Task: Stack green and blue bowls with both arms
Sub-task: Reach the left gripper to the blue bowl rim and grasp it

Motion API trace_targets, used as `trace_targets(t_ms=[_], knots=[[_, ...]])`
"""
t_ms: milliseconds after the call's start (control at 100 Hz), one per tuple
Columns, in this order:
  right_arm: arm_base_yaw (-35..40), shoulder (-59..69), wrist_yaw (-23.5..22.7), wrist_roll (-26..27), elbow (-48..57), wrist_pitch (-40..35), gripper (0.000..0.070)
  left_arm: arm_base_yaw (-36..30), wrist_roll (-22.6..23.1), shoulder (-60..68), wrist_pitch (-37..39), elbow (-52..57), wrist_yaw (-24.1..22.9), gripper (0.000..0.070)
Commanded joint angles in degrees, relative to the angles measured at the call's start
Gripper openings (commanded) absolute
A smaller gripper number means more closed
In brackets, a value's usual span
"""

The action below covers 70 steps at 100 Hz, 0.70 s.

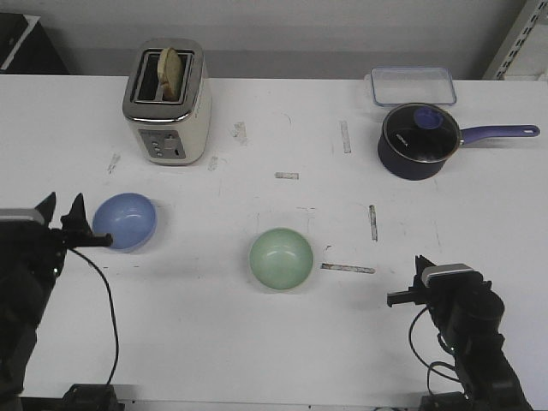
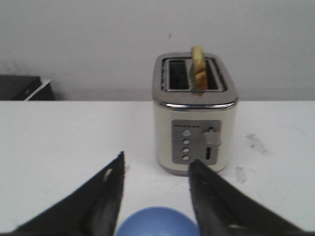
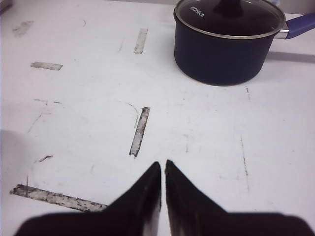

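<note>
The blue bowl sits upright on the white table at the left. My left gripper is open high above the table, not yet at its rim. In the left wrist view the bowl's rim shows low between the spread fingers of the left gripper, and nothing is gripped. The green bowl sits upright near the table's middle, apart from both grippers. My right gripper is shut and empty at the front right, well right of the green bowl. In the right wrist view it hovers over bare table.
A cream toaster holding a bread slice stands behind the blue bowl and also shows in the left wrist view. A navy saucepan with a glass lid and a clear lidded box stand at the back right. The saucepan also shows in the right wrist view.
</note>
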Motion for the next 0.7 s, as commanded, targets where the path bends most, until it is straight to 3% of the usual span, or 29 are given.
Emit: trace_targets(t_ms=[0, 270, 400, 470, 610, 690], knots=[[0.0, 0.2, -0.2, -0.3, 0.4, 0.1, 0.0007, 0.5, 0.5, 5.3, -1.6, 2.6, -2.2, 0.0481], [0.0, 0.2, -0.2, -0.3, 0.4, -1.0, 0.0007, 6.4, -6.1, 21.2, -4.6, 2.8, -3.2, 0.0487], [0.0, 0.2, -0.2, -0.3, 0.4, -1.4, 0.0007, 9.5, -6.5, 29.1, -7.6, 2.8, -3.0, 0.0482], [0.0, 0.2, -0.2, -0.3, 0.4, -1.6, 0.0007, 10.6, -7.9, 32.8, -8.7, 2.8, -1.1, 0.0463], [0.0, 0.2, -0.2, -0.3, 0.4, -1.6, 0.0007, 12.9, -9.4, 38.7, -9.2, 2.8, 3.6, 0.0361], [0.0, 0.2, -0.2, -0.3, 0.4, -1.6, 0.0007, 13.1, -9.4, 41.0, -9.2, 2.8, 3.8, 0.0354]])
